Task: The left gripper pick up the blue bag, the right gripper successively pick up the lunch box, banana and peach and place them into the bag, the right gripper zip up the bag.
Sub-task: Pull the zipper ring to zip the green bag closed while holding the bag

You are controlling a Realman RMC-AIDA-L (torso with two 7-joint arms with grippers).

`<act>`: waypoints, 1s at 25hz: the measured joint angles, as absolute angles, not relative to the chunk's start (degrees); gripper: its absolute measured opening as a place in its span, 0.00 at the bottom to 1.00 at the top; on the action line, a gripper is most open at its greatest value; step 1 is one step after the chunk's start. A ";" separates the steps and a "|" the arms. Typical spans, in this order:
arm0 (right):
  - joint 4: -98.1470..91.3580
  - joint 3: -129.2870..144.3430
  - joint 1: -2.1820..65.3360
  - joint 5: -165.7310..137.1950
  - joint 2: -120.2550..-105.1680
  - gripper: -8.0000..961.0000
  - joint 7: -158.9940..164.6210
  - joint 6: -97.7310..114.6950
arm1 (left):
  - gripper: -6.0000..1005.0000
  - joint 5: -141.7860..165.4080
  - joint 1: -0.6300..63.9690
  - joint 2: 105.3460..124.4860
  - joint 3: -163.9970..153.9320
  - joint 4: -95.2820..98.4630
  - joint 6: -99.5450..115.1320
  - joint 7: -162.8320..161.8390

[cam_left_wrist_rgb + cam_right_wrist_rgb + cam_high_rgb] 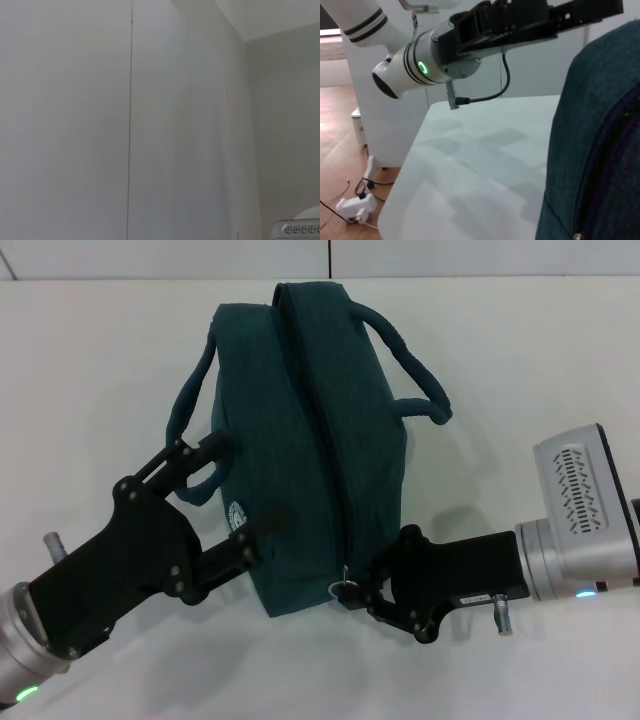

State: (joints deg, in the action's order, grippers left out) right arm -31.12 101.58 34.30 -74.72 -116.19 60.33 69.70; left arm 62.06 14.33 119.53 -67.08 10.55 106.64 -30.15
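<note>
Blue bag frame centre on bench, zip looks closed — task near start. Left gripper jaws wide, straddling bag side; right gripper jaws closing on zip pull.

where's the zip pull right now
In the head view the zip pull hangs at the bag's near end, right at the right gripper's fingertips.

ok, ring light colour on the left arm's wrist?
Green ring light, clearest in the right wrist view.
</note>
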 joint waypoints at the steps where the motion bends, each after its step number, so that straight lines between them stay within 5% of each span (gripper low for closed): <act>1: -31.14 101.62 34.31 -74.72 -116.19 0.21 60.05 69.57 | 0.82 62.00 14.32 119.53 -67.08 10.55 106.69 -30.03; 8: -32.09 101.51 34.61 -75.05 -116.00 0.04 58.13 70.45 | 0.81 61.71 14.32 119.59 -67.02 10.34 106.66 -29.69; 25: -37.34 97.90 31.76 -72.24 -116.09 0.04 48.62 69.63 | 0.81 59.73 6.82 118.54 -67.28 9.85 104.53 -29.59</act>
